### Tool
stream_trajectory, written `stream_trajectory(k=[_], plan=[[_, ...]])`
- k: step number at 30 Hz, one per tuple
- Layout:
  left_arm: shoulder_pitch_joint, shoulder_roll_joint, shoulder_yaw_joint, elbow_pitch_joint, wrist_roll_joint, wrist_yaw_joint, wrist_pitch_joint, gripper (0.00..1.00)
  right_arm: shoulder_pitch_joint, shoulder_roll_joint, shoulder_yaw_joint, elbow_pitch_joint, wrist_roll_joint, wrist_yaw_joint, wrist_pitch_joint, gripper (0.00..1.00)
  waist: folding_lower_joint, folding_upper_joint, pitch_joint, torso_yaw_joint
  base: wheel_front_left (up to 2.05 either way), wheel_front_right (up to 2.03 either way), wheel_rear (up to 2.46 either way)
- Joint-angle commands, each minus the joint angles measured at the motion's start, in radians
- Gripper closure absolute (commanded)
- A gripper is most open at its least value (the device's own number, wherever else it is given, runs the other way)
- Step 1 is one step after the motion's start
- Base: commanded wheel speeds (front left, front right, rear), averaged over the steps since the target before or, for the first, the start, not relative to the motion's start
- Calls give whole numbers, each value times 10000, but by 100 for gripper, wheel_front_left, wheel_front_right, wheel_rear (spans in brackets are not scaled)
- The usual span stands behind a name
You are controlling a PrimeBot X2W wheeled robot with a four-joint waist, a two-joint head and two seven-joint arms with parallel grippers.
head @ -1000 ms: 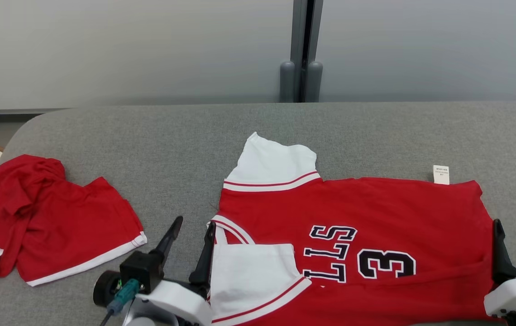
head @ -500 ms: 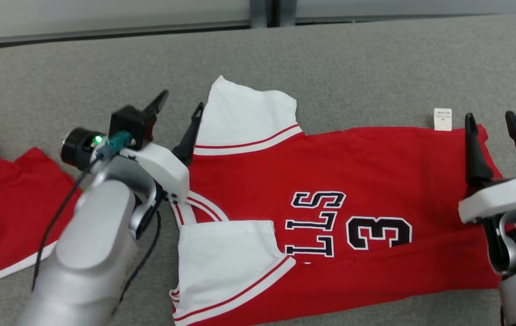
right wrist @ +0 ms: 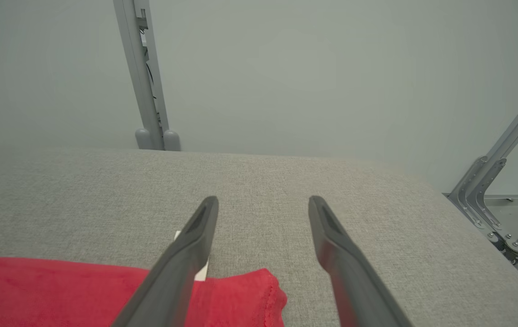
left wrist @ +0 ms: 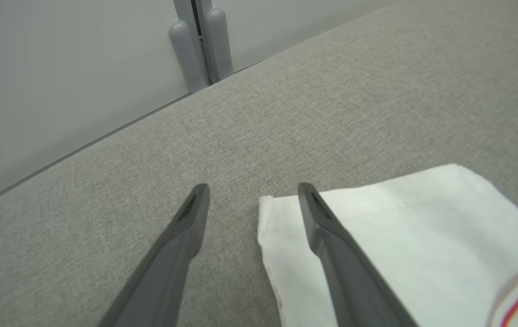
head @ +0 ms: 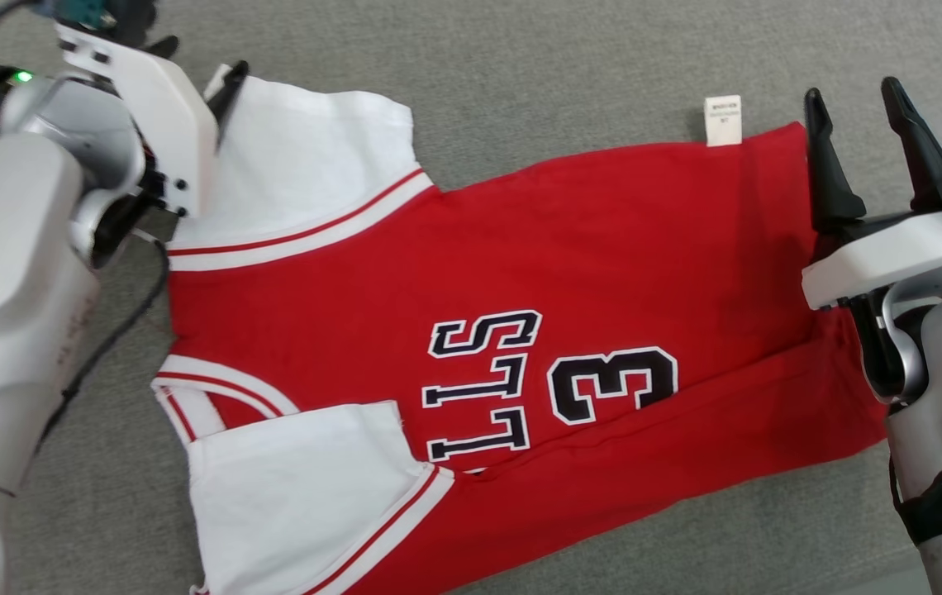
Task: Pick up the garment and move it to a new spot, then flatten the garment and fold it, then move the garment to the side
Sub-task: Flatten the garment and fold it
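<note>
Currently the left end effector (left wrist: 253, 186), fingers apart, straddles the red jersey's (head: 603, 248) white sleeve corner (left wrist: 281, 218). Right end effector (right wrist: 263, 200), likewise apart, sits at its far-right corner.

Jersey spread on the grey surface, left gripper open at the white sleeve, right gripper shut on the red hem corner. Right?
No: the right gripper is open, its fingers apart at the red hem corner, per the right wrist view. The rest stands: jersey spread on the grey surface, left gripper open at the white sleeve.

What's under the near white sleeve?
The near white sleeve lies folded over the red jersey body, overlapping the neckline trim. Whatever it covers is hidden.
</note>
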Motion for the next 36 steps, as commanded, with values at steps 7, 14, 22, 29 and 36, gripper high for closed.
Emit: stream_trajectory(k=[7, 14, 22, 29, 36], plan=[[-584, 953, -1103, -253, -1140, 6, 1012, 0, -434, -95, 144, 382, 192, -3, -244, 0, 0, 0, 266, -437, 0, 0, 0], [-550, 1192, -1959, -191, -1931, 5, 1614, 100, -643, -176, 226, 645, 243, -3, -374, 0, 0, 0, 304, -442, 0, 0, 0], [-564, 990, -1843, -449, -2685, 6, 340, 100, -689, -506, 218, 1162, 561, -3, 171, 0, 0, 0, -42, 174, 0, 0, 0], [83, 501, -1913, -892, -2936, 6, -1092, 100, -591, -1265, 395, 2070, 1435, -3, 1491, 0, 0, 0, -656, 1099, 0, 0, 0], [609, 404, -2233, -1510, -3158, 6, -1477, 100, -524, -1836, 654, 2745, 1876, -3, 2201, 0, 0, 0, -990, 1641, 0, 0, 0]])
